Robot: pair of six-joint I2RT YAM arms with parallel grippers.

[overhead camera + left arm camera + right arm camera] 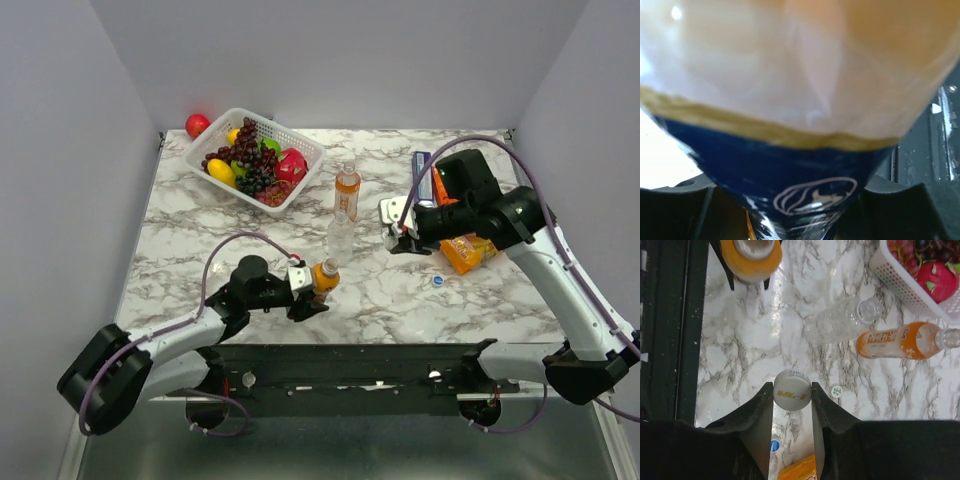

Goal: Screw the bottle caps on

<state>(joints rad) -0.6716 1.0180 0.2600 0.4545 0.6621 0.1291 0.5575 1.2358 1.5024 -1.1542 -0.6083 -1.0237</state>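
Top external view: left of the clear bottle, the left gripper was clamped on an uncapped orange bottle; right of it, the right gripper was clamped on a white cap. A tilted approach could cross-thread the cap. The white cap sat between the fingertips, well apart from the orange bottle.

Lettering on white cap seemingly illegible
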